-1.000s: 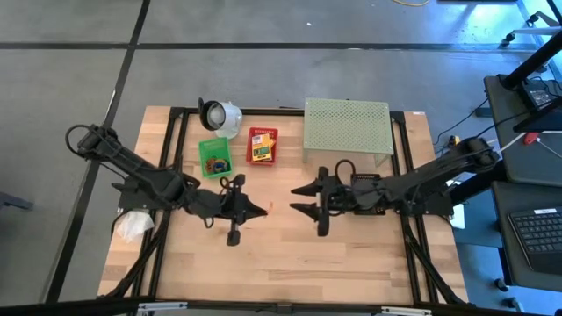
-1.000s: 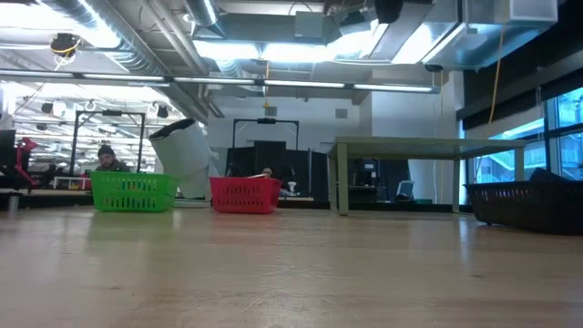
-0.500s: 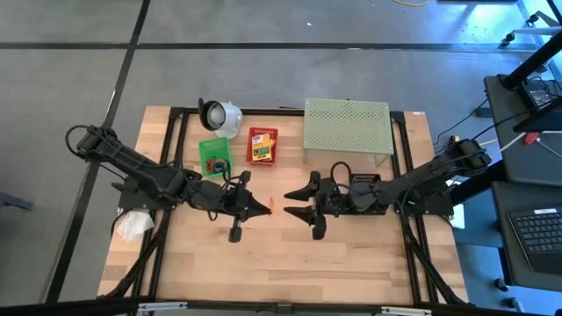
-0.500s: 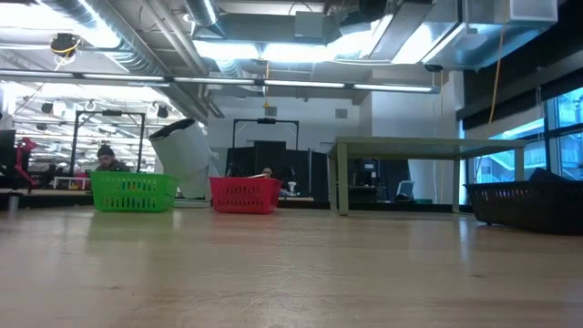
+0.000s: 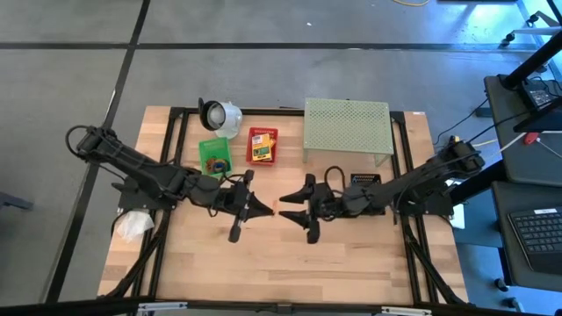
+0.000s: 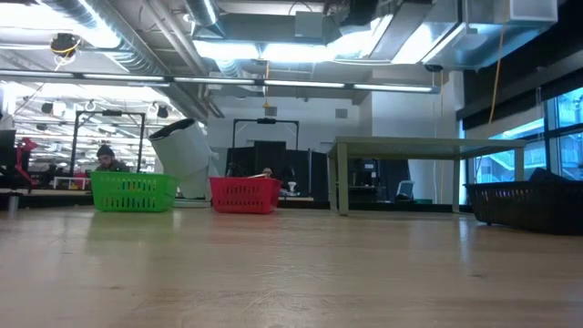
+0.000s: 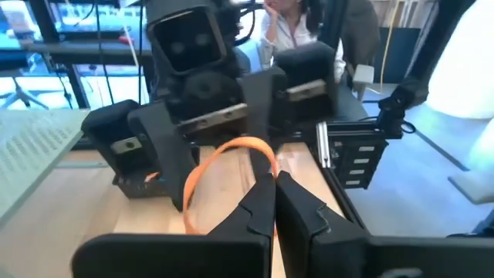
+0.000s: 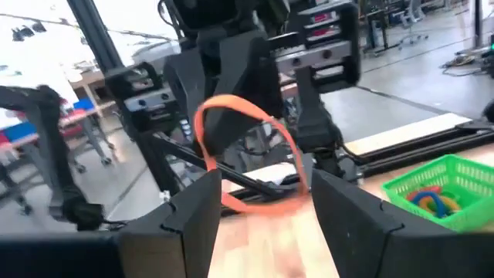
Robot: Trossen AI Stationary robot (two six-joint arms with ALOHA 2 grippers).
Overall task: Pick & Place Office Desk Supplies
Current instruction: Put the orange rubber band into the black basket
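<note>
- We see the left gripper point(image 5: 261, 209) mid-table, fingers pinched together on one orange rubber band point(image 7: 230, 166); in the left wrist view the loop stands up from the closed fingertips point(image 7: 266, 202).
- The right gripper point(image 5: 283, 207) faces it nose to nose, tips almost touching in the high view; its two fingers point(image 8: 197, 205) are spread apart, with the orange loop seen in the gap between them in the right wrist view.
- We cannot tell whether the right fingers touch the band; they are not clamped on it.
- The band is off the wood, held in the air between the two grippers, just a speck of orange from above.
- Two small baskets sit behind the grippers toward the far edge: one green basket point(image 5: 214, 156) and one red basket point(image 5: 262, 145), side by side, close but apart.
- The green basket holds coloured rubber bands point(image 8: 431, 198); blue, orange and yellow show, count too tangled to tell.
- The red basket holds one yellow-and-green crayon box point(image 5: 261, 152) that we can make out.
- One white round object point(image 5: 220, 115) with a dark opening lies behind the green basket.
- One pale green perforated shelf point(image 5: 347, 128) stands at the far right of the table point(image 5: 334, 263).
- One white crumpled thing point(image 5: 132, 225) hangs at the table's left edge.
- One person point(image 6: 108, 158) shows in the room behind, in the low view.
</note>
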